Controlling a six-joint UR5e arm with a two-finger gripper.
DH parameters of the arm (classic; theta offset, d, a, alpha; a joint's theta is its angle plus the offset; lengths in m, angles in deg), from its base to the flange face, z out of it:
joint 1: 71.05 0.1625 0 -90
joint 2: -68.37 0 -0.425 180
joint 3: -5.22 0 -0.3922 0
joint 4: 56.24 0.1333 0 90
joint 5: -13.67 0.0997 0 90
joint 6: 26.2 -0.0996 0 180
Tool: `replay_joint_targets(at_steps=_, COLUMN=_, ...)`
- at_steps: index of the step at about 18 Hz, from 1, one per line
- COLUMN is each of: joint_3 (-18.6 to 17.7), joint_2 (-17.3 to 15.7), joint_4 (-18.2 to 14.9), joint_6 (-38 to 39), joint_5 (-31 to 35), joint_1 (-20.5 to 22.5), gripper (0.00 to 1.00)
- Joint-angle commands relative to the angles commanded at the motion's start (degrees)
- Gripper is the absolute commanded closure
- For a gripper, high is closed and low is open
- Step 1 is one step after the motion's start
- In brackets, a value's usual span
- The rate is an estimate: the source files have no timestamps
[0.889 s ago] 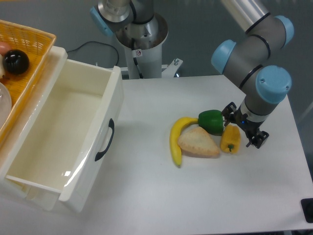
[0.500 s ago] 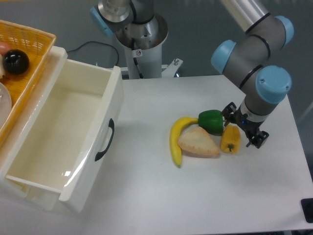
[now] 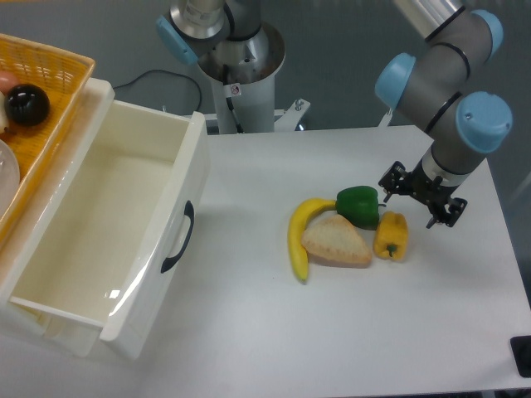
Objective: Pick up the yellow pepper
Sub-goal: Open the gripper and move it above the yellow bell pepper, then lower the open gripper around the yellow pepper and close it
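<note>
gripper (image 3: pixel 422 199) moves away, fingers spread, empty | yellow pepper (image 3: pixel 391 236) stays on the table (image 3: pixel 249 332) beside green pepper (image 3: pixel 358 206) | pick not made

Basket (image 3: pixel 50 75) and dark corner object (image 3: pixel 522 355) cropped

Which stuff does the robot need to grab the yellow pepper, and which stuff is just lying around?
Needed:
yellow pepper
gripper, open, above the pepper and not touching it

Just lying around:
green pepper
banana
pastry
white drawer
orange basket
black ball
</note>
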Motion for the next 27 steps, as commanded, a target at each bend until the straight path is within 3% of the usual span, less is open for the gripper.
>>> replay_joint_targets(at_steps=2, joint_3=-1.76, joint_2=0.09, joint_4=0.96, joint_6=1.94, joint_5=-1.13, joint_1=0.35, gripper=0.00)
replay_joint_targets(at_steps=6, joint_3=-1.85, joint_2=1.23, joint_4=2.90, joint_6=2.38, joint_5=-4.75, joint_1=1.14, gripper=0.00)
replay_joint_targets(at_steps=15, joint_3=-1.41, joint_2=3.25, joint_4=5.45, joint_6=9.94, joint_5=-4.83, joint_1=-0.53, gripper=0.04)
replay_joint_targets(at_steps=27, joint_3=-2.73, joint_2=4.04, joint_4=6.77, joint_6=10.29, joint_5=-4.48, joint_1=-1.32, gripper=0.08)
